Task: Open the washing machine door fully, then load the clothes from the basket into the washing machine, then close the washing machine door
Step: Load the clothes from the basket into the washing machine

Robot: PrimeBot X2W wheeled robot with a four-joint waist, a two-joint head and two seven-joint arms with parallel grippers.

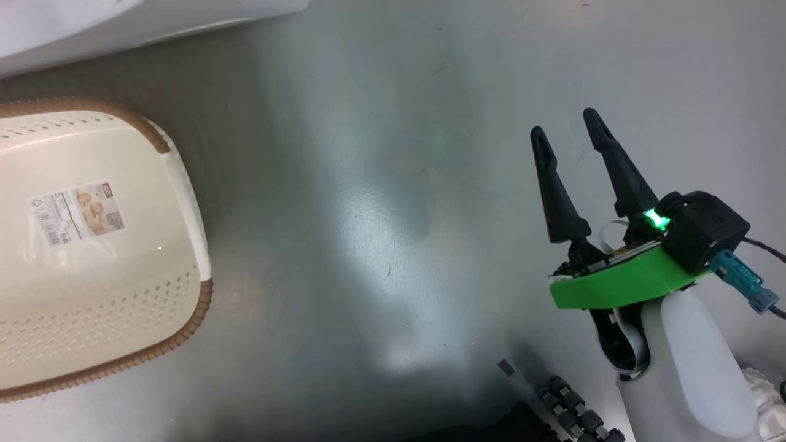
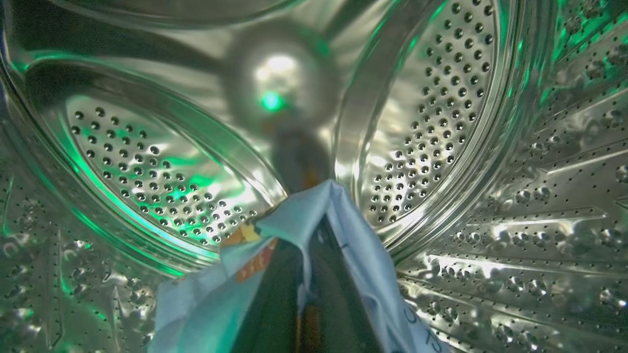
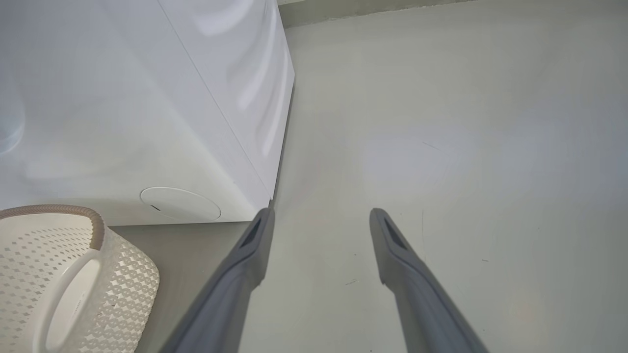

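My left end effector (image 2: 314, 240) reaches deep inside the steel drum (image 2: 162, 171) of the washing machine (image 3: 122, 98). Its two dark fingers are pressed together on the clothes (image 2: 353, 230), a light blue garment. The cloth drapes over the fingertips and down both sides, and an orange print shows on the left fold. I judge that I hold it pinched this far in so that it falls well inside the drum and not at the mouth when I let go. The drum's perforated back wall lies ahead of the fingers, apart from them.

To the right of that arm, the basket (image 1: 110, 319) stands on the floor (image 1: 381, 184). It is just in front of the machine's white front, near the lower corner where the round filter cap (image 3: 180, 203) sits. That spot makes the carry from basket to drum short. The basket's bottom is bare except for the label (image 1: 77, 212), so I take the garment in hand to be the last of the load.

Further right, my right end effector (image 1: 565, 126) hovers above the floor with its fingers spread wide and nothing between them. It points past the machine's corner, well apart from the basket. I judge it is held there out of the left arm's way, free to deal with the washing machine door. What remains is to release the garment, draw the left arm out and swing that door shut.
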